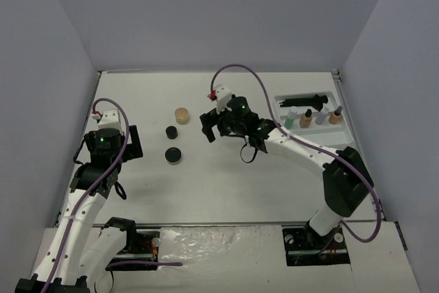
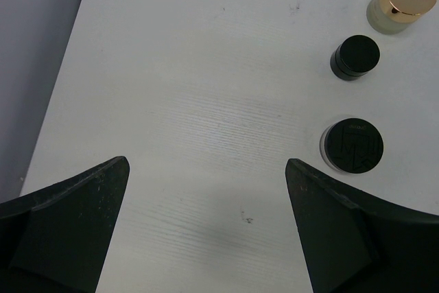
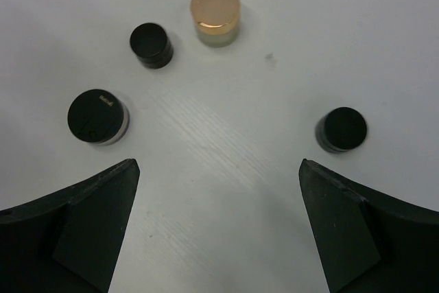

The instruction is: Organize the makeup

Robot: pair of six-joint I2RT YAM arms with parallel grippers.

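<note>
Three makeup jars stand left of centre: a tan jar (image 1: 182, 114) (image 3: 216, 13) (image 2: 405, 1), a small black jar (image 1: 171, 132) (image 3: 151, 44) (image 2: 355, 56) and a wider black jar (image 1: 173, 156) (image 3: 98, 116) (image 2: 353, 145). Another black jar (image 3: 341, 129) sits just right of my right gripper's fingertip. My right gripper (image 1: 214, 130) (image 3: 219, 164) hangs open over bare table, holding nothing. My left gripper (image 1: 132, 143) (image 2: 207, 162) is open and empty, left of the jars. Black brushes (image 1: 305, 99) and several small bottles (image 1: 314, 117) lie in the white tray (image 1: 282, 103).
The tray sits at the table's far right, against the right wall. Grey walls close in the table on the left, back and right. The right arm stretches diagonally from its base (image 1: 322, 228) toward the middle.
</note>
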